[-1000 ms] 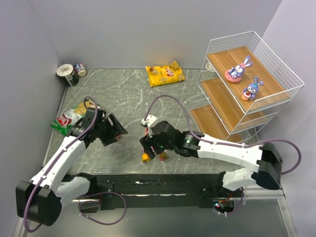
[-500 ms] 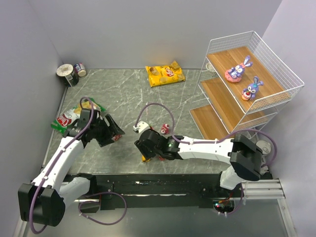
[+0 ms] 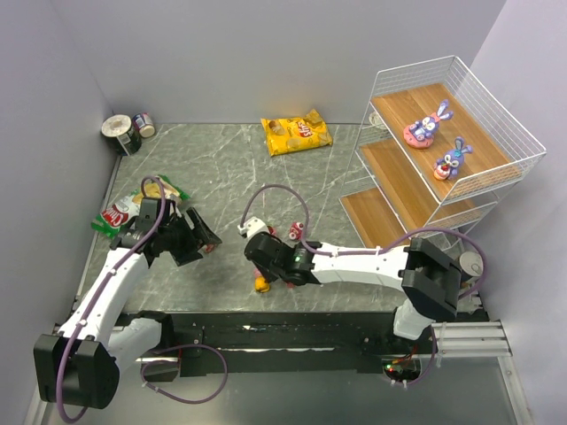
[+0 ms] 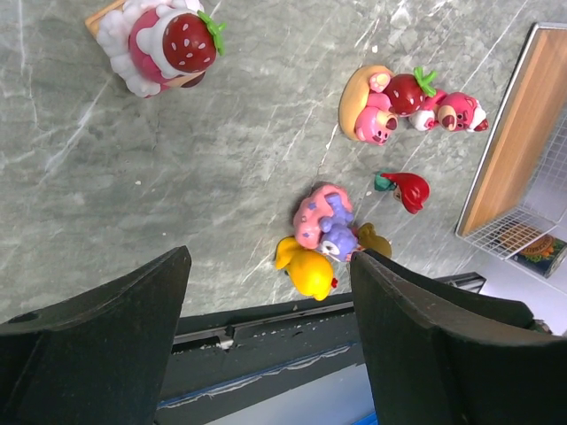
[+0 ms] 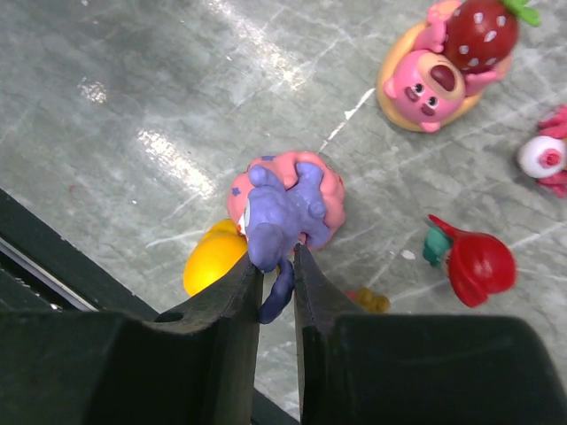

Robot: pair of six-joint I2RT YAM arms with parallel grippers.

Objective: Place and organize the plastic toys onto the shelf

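Note:
My right gripper [image 5: 276, 261] is shut on the ear of a purple bunny on a pink donut base [image 5: 283, 199], which sits on the table against a yellow fruit piece [image 5: 213, 257]. Close by lie a pink bear with a strawberry [image 5: 434, 75], a red cherry [image 5: 474, 266] and a small olive piece [image 5: 372, 301]. My left gripper [image 4: 270, 261] hangs open above the table, with a strawberry cake toy [image 4: 159, 44] ahead of it. The shelf [image 3: 496, 133] stands at the right with two bunnies [image 3: 425, 126] [image 3: 452, 159] on its top board.
A yellow snack bag [image 3: 297, 135] lies at the back centre and a green one [image 3: 124, 211] at the left beside my left arm. Round cans [image 3: 124, 131] stand in the back left corner. The table's dark near edge [image 3: 292, 323] runs just in front of the toys.
My right gripper has moved down over the toy cluster and shut on the purple bunny's ear. The left arm has drifted slightly left, still open.

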